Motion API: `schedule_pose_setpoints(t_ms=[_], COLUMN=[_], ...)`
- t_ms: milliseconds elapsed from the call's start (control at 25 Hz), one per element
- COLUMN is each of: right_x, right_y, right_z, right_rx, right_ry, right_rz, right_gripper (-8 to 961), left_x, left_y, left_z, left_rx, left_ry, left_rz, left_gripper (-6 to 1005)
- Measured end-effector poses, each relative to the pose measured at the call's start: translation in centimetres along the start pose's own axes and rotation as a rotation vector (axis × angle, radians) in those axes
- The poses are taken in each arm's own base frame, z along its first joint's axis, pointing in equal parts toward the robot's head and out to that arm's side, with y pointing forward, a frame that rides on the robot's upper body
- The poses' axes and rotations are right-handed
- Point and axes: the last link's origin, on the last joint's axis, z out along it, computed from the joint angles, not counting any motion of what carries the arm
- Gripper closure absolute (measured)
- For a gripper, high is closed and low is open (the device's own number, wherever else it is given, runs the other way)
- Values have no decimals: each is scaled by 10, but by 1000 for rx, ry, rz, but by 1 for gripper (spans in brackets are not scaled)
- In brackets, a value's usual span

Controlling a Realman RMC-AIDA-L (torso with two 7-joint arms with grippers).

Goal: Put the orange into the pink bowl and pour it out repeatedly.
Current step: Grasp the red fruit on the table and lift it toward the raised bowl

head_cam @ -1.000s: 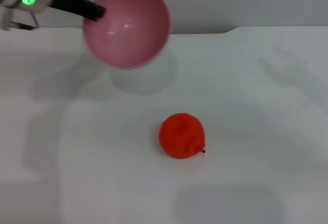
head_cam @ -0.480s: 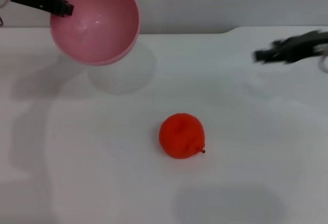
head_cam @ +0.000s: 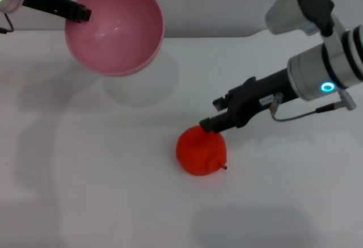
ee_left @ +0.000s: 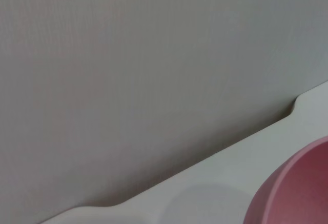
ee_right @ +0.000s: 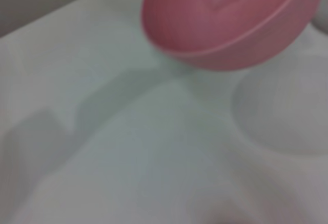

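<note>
From my remote station I saw a white table (head_cam: 113,202) with the orange (head_cam: 201,150) resting on it near the middle, its small dark stem nub pointing toward my right. It was outside the bowl, so as far as I could judge, a pour had been finished and the fruit was waiting to be picked up for another round.

The left gripper (head_cam: 79,14) was up at the far left, holding the pink bowl (head_cam: 115,28) by its rim. One dark finger lay over the rim's inner edge, and I took the fingers to be clamped on that rim, since the bowl hung above the table, casting a round shadow on the surface below it. The bowl was tilted with its opening facing me, and its glossy inside was bare. The left wrist view showed only a slice of the bowl (ee_left: 297,193), the table's far edge and a grey wall (ee_left: 128,70).

The right gripper (head_cam: 207,124) reached in from the right, its dark tip still above the far side of the orange. I could tell that its fingers were spread, because there was a gap between the two dark tips. The right wrist view showed the raised bowl (ee_right: 225,19) across the table, not the fingers.

What remained, in my judgement: getting a hold on the orange, lifting it, dropping it into the bowl, then tipping it out again.
</note>
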Motion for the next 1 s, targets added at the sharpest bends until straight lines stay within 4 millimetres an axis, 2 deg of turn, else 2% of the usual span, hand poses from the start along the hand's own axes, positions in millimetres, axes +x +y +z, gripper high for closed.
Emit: schedule_pose_setpoints(t_ms=[360,1000], right_x=[12,31], right_y=[5,-1], right_z=[16,46], right_rx=[-32,6], right_ry=[52,89], right_rz=[26,82], right_gripper=[350,356], left_x=[-3,-4], left_y=[3,15], left_z=[2,9], left_rx=[-8,-35], left_ry=[-1,-8], left_rz=[-6,2], left_gripper=[960,960])
